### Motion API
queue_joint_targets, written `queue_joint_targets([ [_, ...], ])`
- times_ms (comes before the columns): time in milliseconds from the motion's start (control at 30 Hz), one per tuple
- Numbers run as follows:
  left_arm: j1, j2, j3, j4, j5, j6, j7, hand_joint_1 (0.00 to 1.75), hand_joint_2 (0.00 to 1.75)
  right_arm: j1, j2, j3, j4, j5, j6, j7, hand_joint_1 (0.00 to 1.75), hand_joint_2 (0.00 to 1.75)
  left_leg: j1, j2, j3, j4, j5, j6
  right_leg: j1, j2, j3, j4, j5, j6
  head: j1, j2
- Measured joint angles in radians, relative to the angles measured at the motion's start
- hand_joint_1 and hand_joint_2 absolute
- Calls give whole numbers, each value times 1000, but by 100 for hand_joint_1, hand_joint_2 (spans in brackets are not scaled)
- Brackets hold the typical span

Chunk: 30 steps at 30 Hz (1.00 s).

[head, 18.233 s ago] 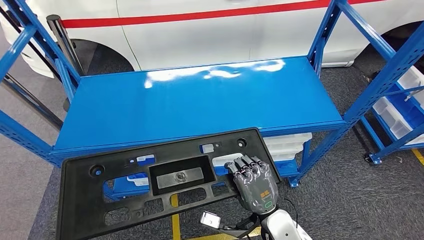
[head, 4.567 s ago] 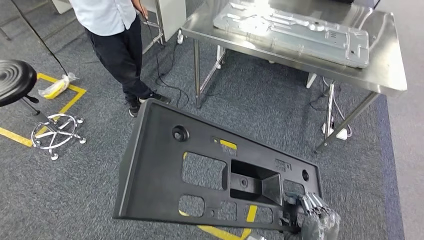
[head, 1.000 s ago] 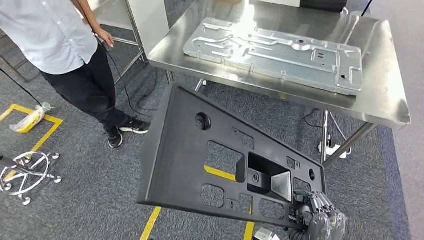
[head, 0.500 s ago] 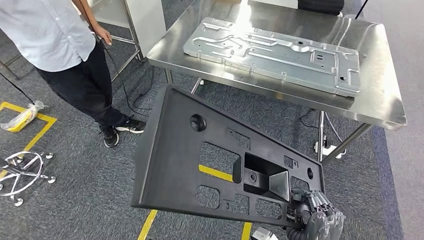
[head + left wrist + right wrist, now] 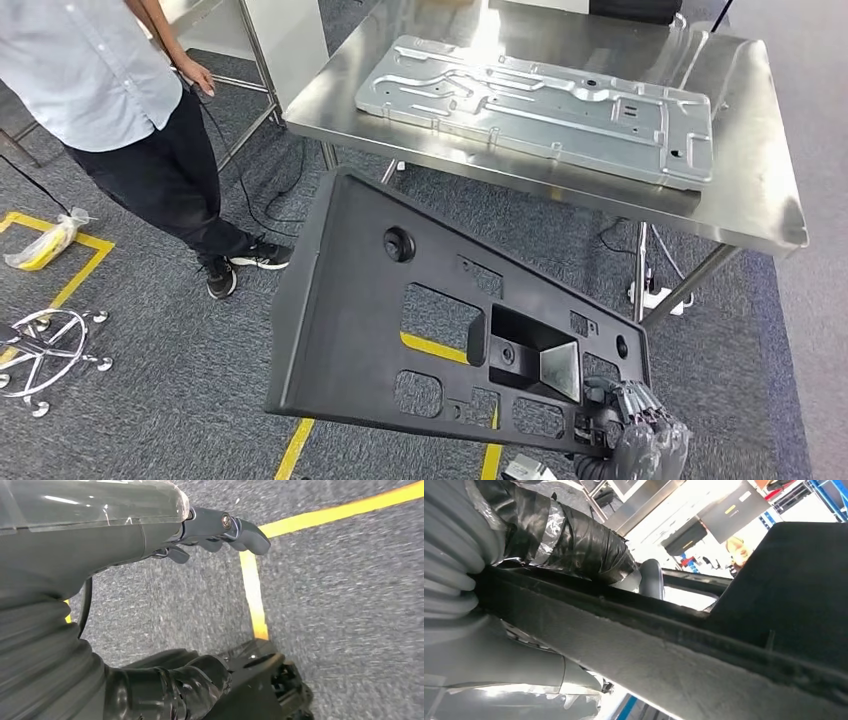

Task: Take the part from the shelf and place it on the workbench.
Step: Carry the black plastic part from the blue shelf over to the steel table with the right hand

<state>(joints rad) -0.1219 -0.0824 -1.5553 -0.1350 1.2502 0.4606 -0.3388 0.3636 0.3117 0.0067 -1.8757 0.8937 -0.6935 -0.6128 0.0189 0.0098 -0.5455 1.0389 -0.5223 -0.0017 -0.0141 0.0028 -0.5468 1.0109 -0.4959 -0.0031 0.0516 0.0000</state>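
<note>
Black panel carried by one corner, short of the steel tabletop

A person (image 5: 130, 110) stands at the left, near the tabletop's corner. The black plastic panel (image 5: 400, 330) is held tilted above the carpet, its long axis running from the right hand (image 5: 640, 440) up and leftward – the hand is clenched on its near right corner. The tabletop (image 5: 770, 200) lies ahead and above, already carrying a stamped metal plate (image 5: 540, 105). The left hand (image 5: 220, 527) hangs above the floor, holding nothing, fingers nearly straight.

The head view looks forward and down from high up. The left wrist view faces carpet (close); the right wrist view shares the black part (image 5: 440, 330) with the head view.
</note>
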Motion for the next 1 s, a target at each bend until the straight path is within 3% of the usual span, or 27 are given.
queue_joint_targets([
  [33,-1,0,0,0,0,0,0,0,175,0,0,1,0,2,0,0,166,175,1,-1,-21,45,-22,-3,-2,-1,6,-5,-1,-6,-1,0],
  [100,1,0,0,0,0,0,-1,0,175,0,0,3,0,3,0,0,166,175,1,-1,-94,180,-77,-6,3,-3,13,-6,-7,-16,-2,0],
  [133,3,0,0,0,0,0,-1,0,175,1,0,4,1,4,0,0,166,175,1,-1,-130,238,-90,-7,6,-2,17,-5,-11,-19,-2,0],
  [167,4,0,0,0,0,-1,-1,0,175,1,0,5,1,4,0,0,166,175,1,-1,-151,264,-84,-5,8,-1,23,-5,-16,-21,-2,0],
  [200,5,0,0,0,0,-1,-1,0,175,1,0,5,1,4,0,0,166,175,1,-2,-154,251,-58,-2,11,1,30,-5,-21,-21,-2,0],
  [267,6,0,0,0,0,-1,-1,0,175,2,0,6,2,4,0,0,166,175,-3,-3,-112,135,25,11,14,4,49,-5,-36,-19,-2,0],
  [333,5,2,0,0,0,-1,-1,0,175,1,0,7,2,4,0,0,166,175,-12,-4,-66,32,65,26,16,5,57,-3,-51,-11,-2,0],
  [400,5,4,0,0,0,-1,0,0,175,1,-1,8,3,4,0,1,166,175,-18,-4,-51,-1,55,37,16,5,63,0,-55,1,-1,0],
  [500,8,4,0,0,1,-1,1,0,175,1,-4,9,3,5,0,4,166,175,-12,-8,-24,-23,47,50,14,3,64,27,-64,14,1,0],
  [567,7,4,0,0,1,-1,1,0,175,0,-8,13,4,11,0,15,166,175,-9,-8,-5,-33,41,58,9,2,15,115,-103,25,3,0],
  [633,6,4,0,0,0,-1,1,0,175,0,-19,22,8,27,0,34,166,175,-8,-8,5,-33,31,60,2,2,-67,226,-141,35,3,0],
  [667,8,4,0,0,0,-1,1,0,175,1,-25,26,10,35,0,38,166,175,-8,-8,12,-32,24,59,-1,1,-98,254,-140,39,3,0],
  [700,9,4,0,0,0,-1,1,0,175,1,-29,29,13,44,0,37,166,175,-7,-8,20,-32,16,57,-4,1,-112,250,-120,42,3,0],
  [800,10,3,0,0,-4,-2,1,0,175,1,-32,31,17,63,0,3,166,175,-5,-9,55,-33,-9,46,-9,-3,-78,102,6,41,3,0],
  [833,9,3,0,0,-6,-2,1,0,175,0,-31,32,17,65,0,-11,166,175,-4,-9,61,-34,-15,40,-5,-5,-65,60,25,36,5,0],
  [933,5,1,0,0,-7,-2,3,0,175,2,-30,34,16,52,0,-35,166,175,-5,-6,69,-34,-22,18,7,-7,-58,32,23,7,5,0],
  [1000,3,0,0,0,-7,-1,4,0,175,3,-30,37,15,43,0,-37,166,175,-4,-4,64,-8,-27,10,3,-4,-44,21,23,-7,4,0],
])
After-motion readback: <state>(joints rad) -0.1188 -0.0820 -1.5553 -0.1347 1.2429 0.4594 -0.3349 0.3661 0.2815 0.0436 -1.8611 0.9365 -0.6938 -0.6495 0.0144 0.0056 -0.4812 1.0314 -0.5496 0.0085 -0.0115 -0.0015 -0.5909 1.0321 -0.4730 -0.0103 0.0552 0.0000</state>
